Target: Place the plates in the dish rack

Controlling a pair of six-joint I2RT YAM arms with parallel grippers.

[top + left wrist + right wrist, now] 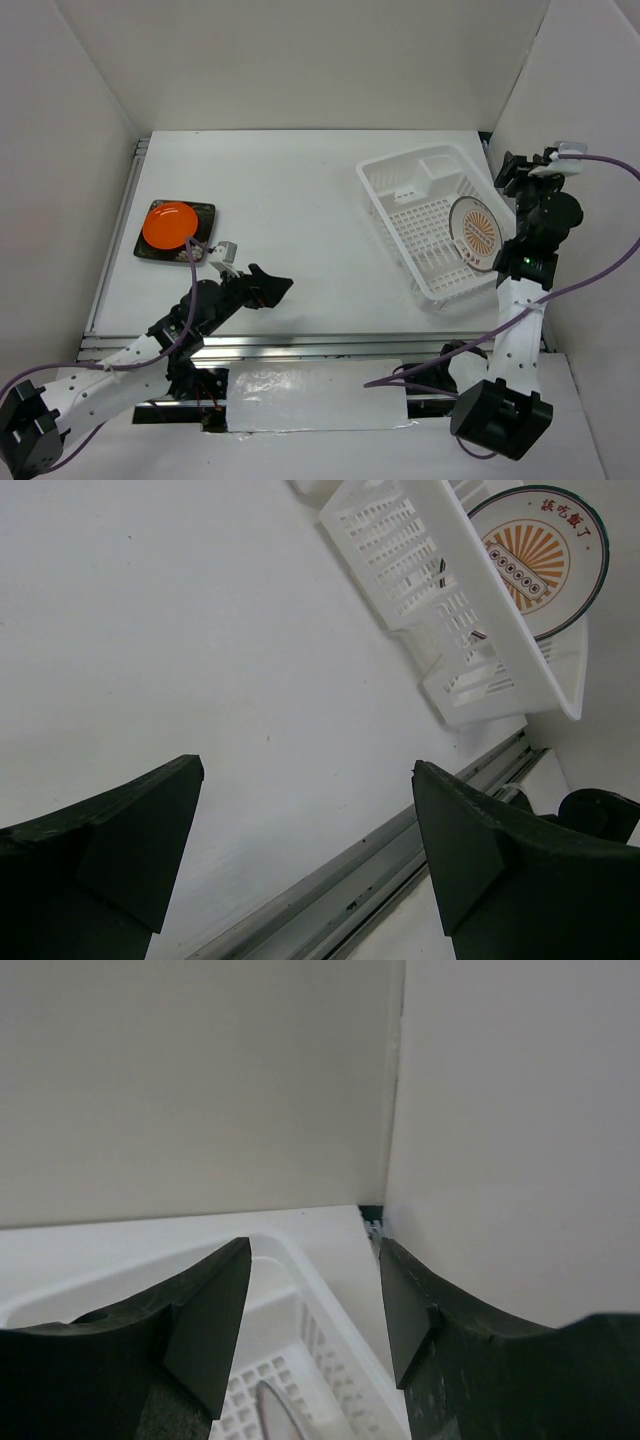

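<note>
Plates touch neither gripper. The right gripper, dark blunt fingers parted and holding nothing, hangs over the rack — white slotted plastic at the right of the top view. Inside it the round sunburst plate stands on edge, tilted by the right wall. The left gripper is spread wide and empty above the matte white table, lower left. At far left the glossy orange plate lies on the dark square plate — well apart from the rack.
</note>
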